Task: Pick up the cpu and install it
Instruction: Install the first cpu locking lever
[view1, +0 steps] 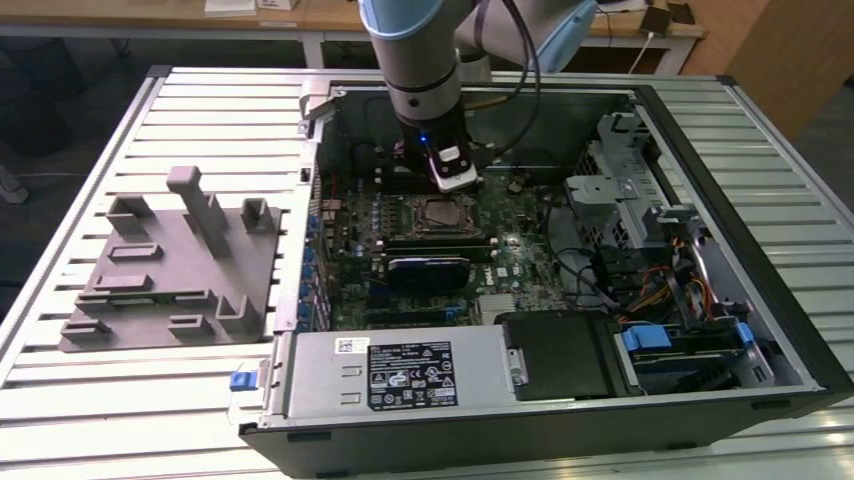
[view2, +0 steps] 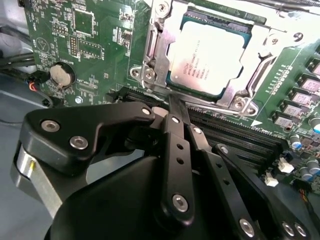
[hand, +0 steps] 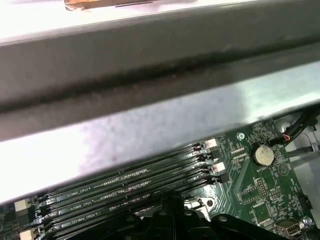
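Slatted metal worktop (view1: 200, 90) carries an open computer case (view1: 747, 390) lying on its side, with a grey fixture (view1: 174, 270) of upright posts just beside it on the exterior view's left. Desks stand in the background.

Arm (view1: 420, 60) reaches down into the case over the motherboard (view1: 514, 215). Hand (view1: 454, 182) hangs just above the board, near the socket (view1: 445, 213).

Cpu (view2: 210, 57) lies flat inside the socket frame (view2: 152, 55) in the second wrist view, silver top up, square to the frame and apart from the hand. Socket frame lies closed around it; a thin metal lever (view2: 220, 107) runs along the near edge of the socket.

Hand (view2: 177, 107) is pressed together in the second wrist view, its fingers (view2: 175, 135) meeting at a point with nothing between them. Tip sits just short of the socket edge, over the memory slots (view2: 235, 137); contact with the lever cannot be told.

Coin battery (view2: 62, 75) sits on the board, well apart from the socket. First wrist view shows the memory slots (hand: 125, 187) under a case wall (hand: 150, 85), and the battery (hand: 263, 155) beside them.
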